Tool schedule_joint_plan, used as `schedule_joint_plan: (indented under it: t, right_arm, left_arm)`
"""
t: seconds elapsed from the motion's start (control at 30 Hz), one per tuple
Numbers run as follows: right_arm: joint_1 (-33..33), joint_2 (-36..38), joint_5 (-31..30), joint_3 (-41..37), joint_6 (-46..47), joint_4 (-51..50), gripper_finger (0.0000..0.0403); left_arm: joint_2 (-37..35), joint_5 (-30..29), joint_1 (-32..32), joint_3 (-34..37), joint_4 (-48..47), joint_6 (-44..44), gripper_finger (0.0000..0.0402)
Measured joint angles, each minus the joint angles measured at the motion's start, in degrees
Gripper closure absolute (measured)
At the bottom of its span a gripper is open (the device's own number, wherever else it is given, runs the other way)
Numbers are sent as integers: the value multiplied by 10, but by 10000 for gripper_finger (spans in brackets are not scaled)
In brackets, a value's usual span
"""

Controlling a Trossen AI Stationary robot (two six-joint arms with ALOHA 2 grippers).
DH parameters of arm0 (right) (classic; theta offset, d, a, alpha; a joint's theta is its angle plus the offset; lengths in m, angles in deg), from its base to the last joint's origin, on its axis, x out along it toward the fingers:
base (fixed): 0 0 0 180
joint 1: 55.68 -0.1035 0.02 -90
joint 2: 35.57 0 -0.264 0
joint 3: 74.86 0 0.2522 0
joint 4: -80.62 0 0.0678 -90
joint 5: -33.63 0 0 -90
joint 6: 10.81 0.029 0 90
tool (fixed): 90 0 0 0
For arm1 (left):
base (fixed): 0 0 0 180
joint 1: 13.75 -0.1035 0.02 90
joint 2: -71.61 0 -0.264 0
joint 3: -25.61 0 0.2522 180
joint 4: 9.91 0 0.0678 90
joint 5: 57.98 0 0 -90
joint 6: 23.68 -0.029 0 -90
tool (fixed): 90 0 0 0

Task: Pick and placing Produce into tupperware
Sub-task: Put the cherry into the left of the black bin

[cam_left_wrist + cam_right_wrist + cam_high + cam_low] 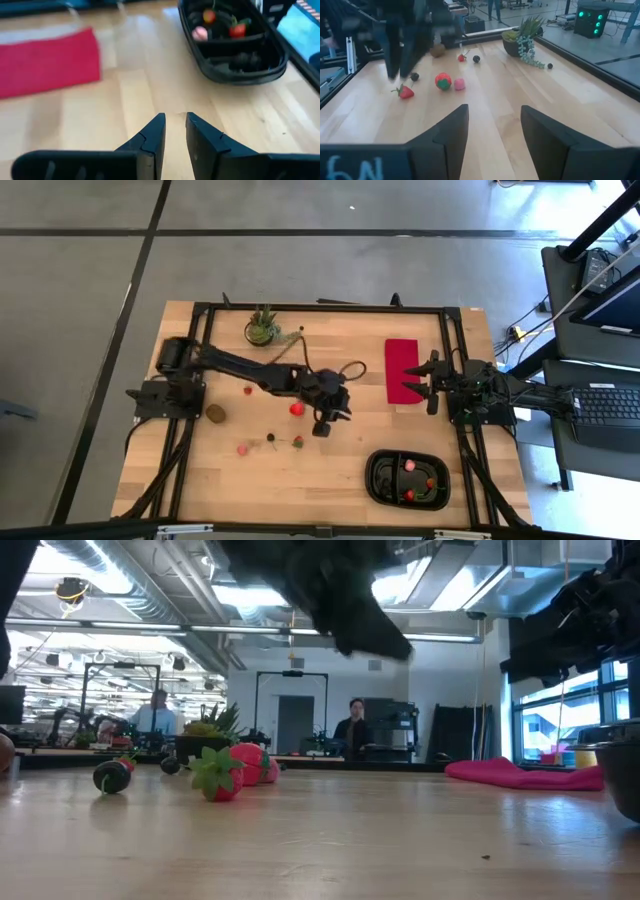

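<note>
The black two-compartment tupperware (405,478) stands at the table's near right and holds a few red and pink pieces (200,34). Loose produce lies left of centre: a red piece (297,409), a strawberry (297,442), a pink piece (242,449), a dark berry (270,437), a small red piece (248,390) and a brown kiwi (215,413). My left gripper (322,425) hangs empty above the table's middle, right of the loose pieces, its fingers (175,125) a narrow gap apart. My right gripper (415,378) waits open and empty (492,112) over the red cloth.
A flat red cloth (402,370) lies at the far right under my right gripper. A potted green plant (262,328) stands at the far edge, left of centre. Bare wood lies between the loose pieces and the tupperware. People stand in the room beyond the table (355,730).
</note>
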Motion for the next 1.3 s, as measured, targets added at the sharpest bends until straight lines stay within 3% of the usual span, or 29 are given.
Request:
schedule_joint_plan:
  t: [0.33,0.53,1.07,1.3]
  right_arm:
    - [0,-13,3,0,1,-1,219]
    - [0,-12,3,0,0,-1,219]
    - [0,-13,3,0,-1,-1,219]
    - [0,-13,3,0,-1,-1,219]
  left_arm:
    - [-184,-11,-15,0,-35,-5,316]
    - [-247,-15,-17,-1,-50,-4,306]
    - [-265,-154,-17,0,-93,10,290]
    - [-265,-164,-22,0,-91,17,295]
